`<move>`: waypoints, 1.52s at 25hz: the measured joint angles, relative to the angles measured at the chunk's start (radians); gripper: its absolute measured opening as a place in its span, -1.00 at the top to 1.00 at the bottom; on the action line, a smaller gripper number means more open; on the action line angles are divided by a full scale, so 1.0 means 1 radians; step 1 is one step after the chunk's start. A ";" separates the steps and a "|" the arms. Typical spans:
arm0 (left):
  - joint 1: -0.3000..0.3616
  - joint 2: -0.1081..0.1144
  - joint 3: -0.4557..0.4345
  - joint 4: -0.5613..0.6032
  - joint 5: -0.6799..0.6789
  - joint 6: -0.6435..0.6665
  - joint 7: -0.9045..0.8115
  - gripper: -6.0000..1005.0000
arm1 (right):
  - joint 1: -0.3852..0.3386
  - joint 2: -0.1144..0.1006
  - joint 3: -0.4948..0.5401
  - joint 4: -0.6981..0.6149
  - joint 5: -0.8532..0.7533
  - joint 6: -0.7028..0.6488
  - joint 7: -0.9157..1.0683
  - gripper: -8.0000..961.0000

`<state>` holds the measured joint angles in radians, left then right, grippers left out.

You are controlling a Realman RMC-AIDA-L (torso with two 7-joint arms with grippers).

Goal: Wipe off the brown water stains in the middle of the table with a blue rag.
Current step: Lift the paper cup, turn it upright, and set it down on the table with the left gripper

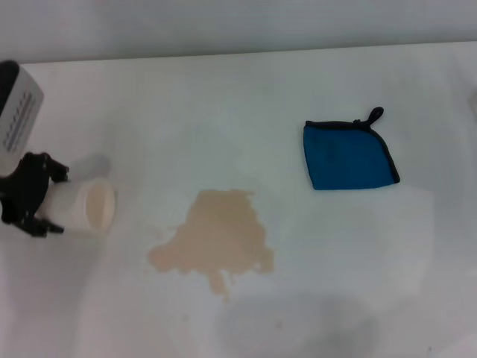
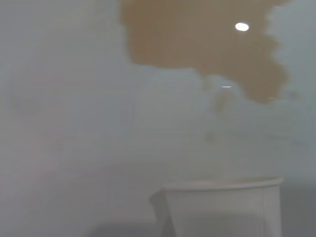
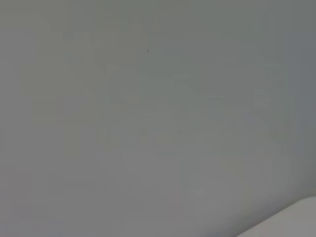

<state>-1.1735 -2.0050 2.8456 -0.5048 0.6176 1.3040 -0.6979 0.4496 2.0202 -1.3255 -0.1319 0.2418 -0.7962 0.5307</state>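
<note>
Stain: we see the brown water stains (image 1: 215,239) as one tan puddle in the lower middle of the head view, with a drip trailing off its lower edge; in the left wrist view it fills the upper part of the picture (image 2: 202,44).
Rag: the blue rag (image 1: 347,155) lies folded and flat in the upper right of the head view, its black loop at the top corner — well apart from the puddle and touched by nothing.
Table: the table (image 1: 223,104) is plain white all round both.
Cup: a white paper cup (image 1: 88,207) lies on its side at the left edge of the head view, mouth turned toward the puddle; its rim shows low in the left wrist view (image 2: 222,186).
Left gripper: the left gripper (image 1: 31,195) sits at the far left of the frame, its black fingers closing around the base of the cup.
Right gripper: we find it in no view, so we cannot say how its fingers stand.
Step in hand: as we judge it, wiping has not begun — the rag is unclaimed and the puddle whole.
Next move: we would expect an arm to reach the rag in the upper right, pinch it by an edge, then carry it down and left onto the puddle.
</note>
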 joint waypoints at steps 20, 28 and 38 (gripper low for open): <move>0.243 -0.065 0.000 -0.170 -1.008 0.095 -0.068 -0.30 | -0.012 -0.002 -0.036 -0.008 -0.010 -0.014 0.000 -0.81; 0.495 -0.067 -0.001 0.138 -1.432 0.072 0.071 -0.28 | -0.038 -0.001 -0.068 -0.003 -0.014 -0.051 0.000 -0.81; 0.697 -0.071 -0.003 0.427 -1.737 0.025 0.287 -0.28 | -0.043 0.001 -0.122 -0.011 -0.023 -0.071 0.006 -0.81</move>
<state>-0.4760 -2.0762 2.8426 -0.0775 -1.1191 1.3285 -0.4107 0.4063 2.0216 -1.4473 -0.1426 0.2192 -0.8670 0.5364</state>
